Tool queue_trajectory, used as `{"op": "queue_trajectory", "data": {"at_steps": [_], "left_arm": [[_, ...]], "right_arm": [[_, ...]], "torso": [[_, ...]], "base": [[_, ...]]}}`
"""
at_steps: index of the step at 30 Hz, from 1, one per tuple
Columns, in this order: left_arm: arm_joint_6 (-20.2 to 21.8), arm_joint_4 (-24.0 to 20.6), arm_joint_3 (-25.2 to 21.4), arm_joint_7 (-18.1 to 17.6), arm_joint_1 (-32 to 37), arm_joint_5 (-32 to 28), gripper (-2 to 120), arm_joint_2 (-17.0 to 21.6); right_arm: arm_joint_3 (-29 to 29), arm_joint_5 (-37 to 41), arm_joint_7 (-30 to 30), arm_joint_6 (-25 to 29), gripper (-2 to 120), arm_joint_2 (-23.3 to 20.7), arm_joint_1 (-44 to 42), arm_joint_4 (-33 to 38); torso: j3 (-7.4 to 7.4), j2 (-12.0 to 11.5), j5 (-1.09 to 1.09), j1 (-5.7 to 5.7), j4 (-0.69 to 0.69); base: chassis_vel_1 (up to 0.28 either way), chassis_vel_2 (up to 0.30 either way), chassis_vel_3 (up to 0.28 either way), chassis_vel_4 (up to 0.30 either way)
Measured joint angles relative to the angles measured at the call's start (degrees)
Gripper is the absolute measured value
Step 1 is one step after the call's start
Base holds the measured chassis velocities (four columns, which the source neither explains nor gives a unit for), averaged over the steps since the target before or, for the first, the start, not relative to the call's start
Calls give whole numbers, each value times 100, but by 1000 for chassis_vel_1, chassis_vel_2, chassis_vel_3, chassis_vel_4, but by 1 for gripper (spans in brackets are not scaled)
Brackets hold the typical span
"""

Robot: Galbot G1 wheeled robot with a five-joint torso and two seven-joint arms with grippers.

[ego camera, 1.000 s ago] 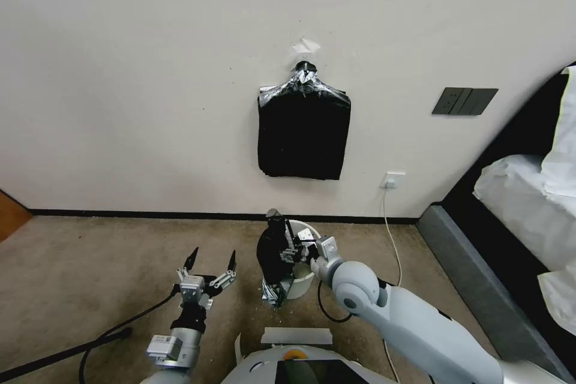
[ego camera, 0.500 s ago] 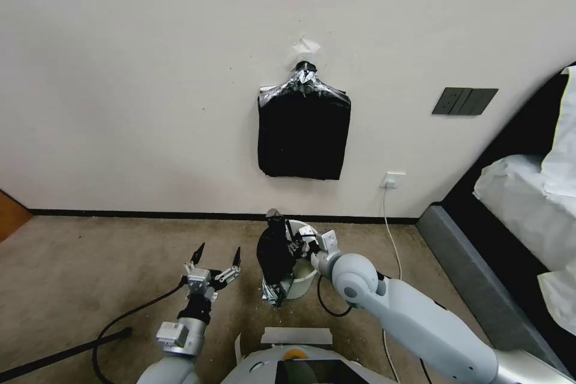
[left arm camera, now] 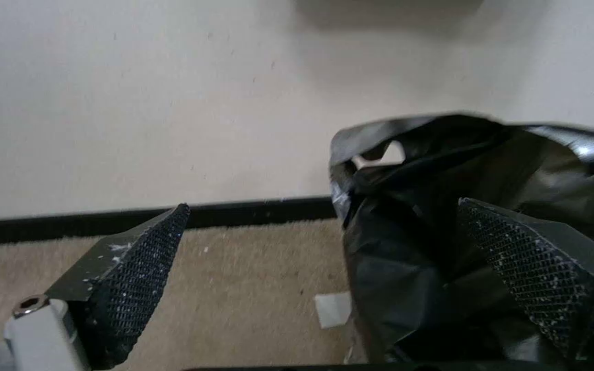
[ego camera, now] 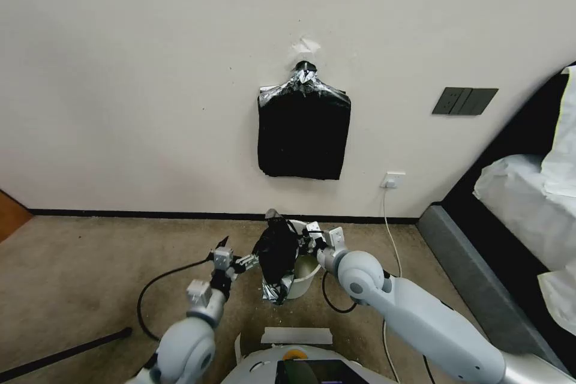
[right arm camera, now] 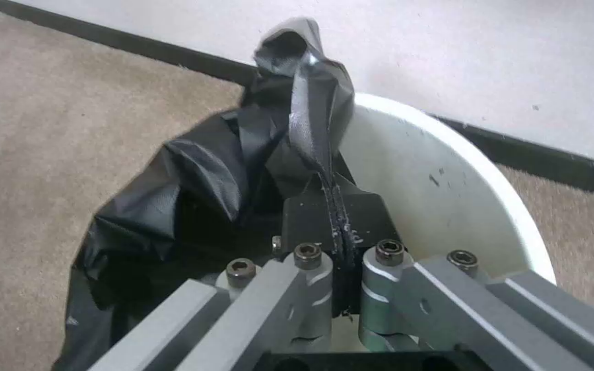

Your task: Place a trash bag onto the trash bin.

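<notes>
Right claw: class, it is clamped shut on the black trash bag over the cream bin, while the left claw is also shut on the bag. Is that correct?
Not quite. The left claw is open beside the trash bag, as the left wrist view shows. The right claw is indeed shut on the bag over the trash bin.

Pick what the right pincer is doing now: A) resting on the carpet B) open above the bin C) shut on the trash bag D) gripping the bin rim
C: the right pincer is clamped on a fold of the trash bag, over the trash bin.
</notes>
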Motion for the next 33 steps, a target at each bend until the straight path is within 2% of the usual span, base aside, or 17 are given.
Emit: {"op": "queue_trajectory", "data": {"at_steps": [2,5,10,13,16,18,31,33], "left_arm": [[99,51,31,-67,-69,-59,100,-6],[481,191,180,-346,-310,-202,100,-124],[768,349,366,-573,-621,-307,100,-284],[1196,370,532,-830,-932,-631,100,-364],[1417,450,667,-981,-1183,-867,100,-379],[1597,531,772,-1182,-1380,-1244,100,-391],[1988,1096,1186,-1692,-2102,-2055,100,-554],[2044,1231,1246,-1742,-2227,-2168,96,-594]], "right_arm": [[-74,-23,-26,6,0,11,69,-26],[-246,-86,-80,32,0,25,231,-107],[-325,-109,-88,36,0,21,269,-114],[-337,-122,-83,38,0,-4,253,-95],[-325,-134,-76,39,0,-59,237,-65],[-296,-134,-67,40,0,-110,227,-28],[-72,-152,-72,41,0,-316,8,51],[-51,-165,-73,43,0,-327,-23,56]], "torso": [[0,0,0,0,2],[0,0,0,0,2],[0,0,-1,0,0],[0,0,1,0,1],[0,0,1,0,-1],[0,0,0,0,0],[0,0,0,0,0],[0,0,0,-1,0]], "base": [[0,0,0,0],[0,0,0,0],[0,0,0,0],[0,0,0,0],[0,0,0,0],[0,0,0,0],[0,0,0,0],[0,0,0,0]]}}
